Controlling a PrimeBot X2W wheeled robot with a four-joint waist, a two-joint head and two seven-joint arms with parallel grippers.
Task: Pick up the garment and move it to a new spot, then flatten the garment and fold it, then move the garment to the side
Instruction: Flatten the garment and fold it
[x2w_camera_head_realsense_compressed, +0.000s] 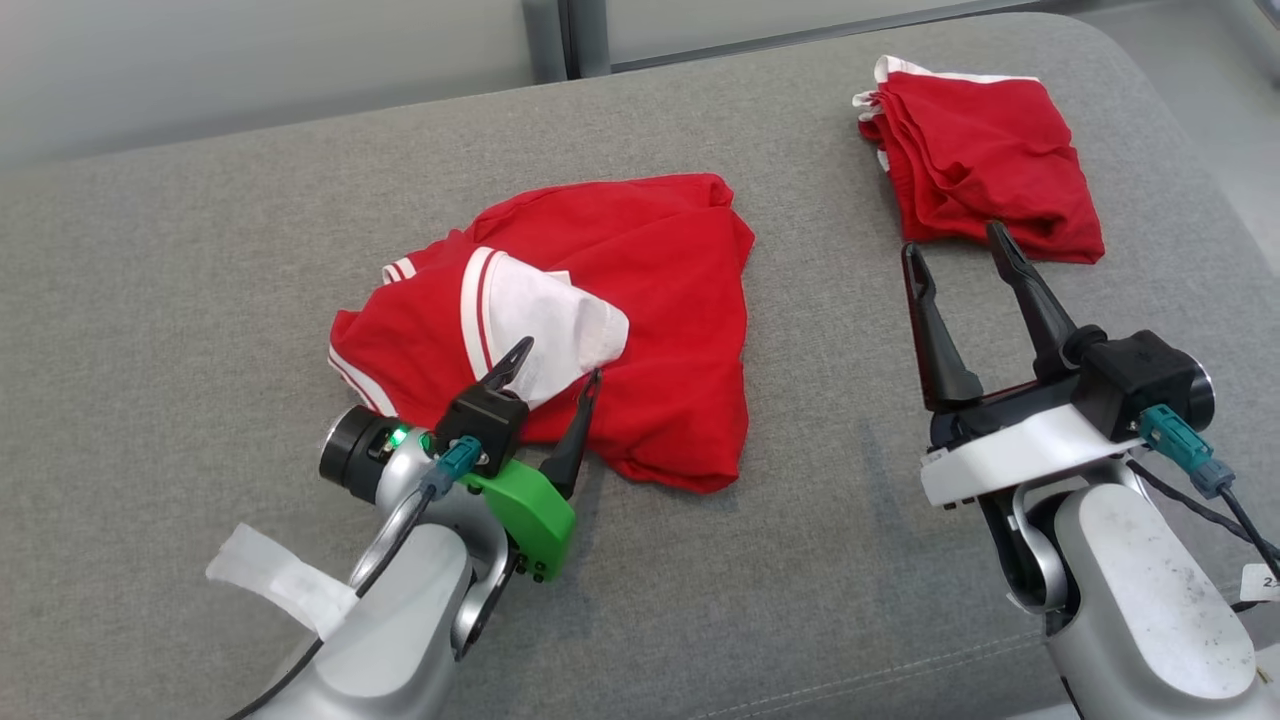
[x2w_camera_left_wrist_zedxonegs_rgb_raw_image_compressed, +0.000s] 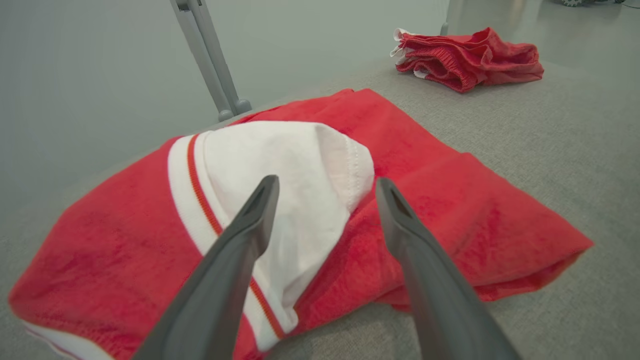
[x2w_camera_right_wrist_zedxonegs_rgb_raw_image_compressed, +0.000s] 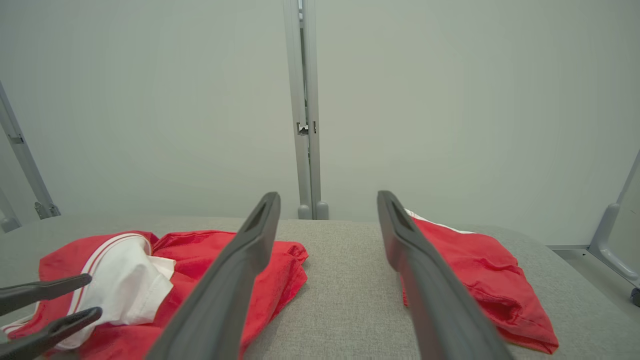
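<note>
Operator: How far along is the job?

Observer: Early, I'd judge. The garment (x2w_camera_head_realsense_compressed: 650, 300), red with a white sleeve (x2w_camera_head_realsense_compressed: 545, 310) turned up on top, lies bunched in a heap about the middle of the grey cushion (x2w_camera_head_realsense_compressed: 200, 250), somewhat toward its left end. It is neither flat nor folded, so lifting, moving, flattening, folding and setting aside all look to be left.

Operator: And the grippers?

Observer: The left gripper (x2w_camera_head_realsense_compressed: 560, 362) has its fingers spread wide at the heap's near edge, aimed over the white sleeve, with nothing between them. The right gripper (x2w_camera_head_realsense_compressed: 953, 240) is spread too and empty, above bare cushion just on the near side of a second red piece (x2w_camera_head_realsense_compressed: 985, 160), which lies neatly folded by the far right corner.

Operator: Does that piece belong to this job?

Observer: I can't say. It looks finished and put aside.

Operator: What can't you make out?

Observer: Whether the left fingertips touch the cloth or hang just over it. From the head they overlap the sleeve, and from the wrist no contact is plain. The left arm covers part of the heap's near edge. The lower layers are hidden, so the collar, hem and other sleeve can't be placed. The cushion's left end runs out of the head view.
</note>
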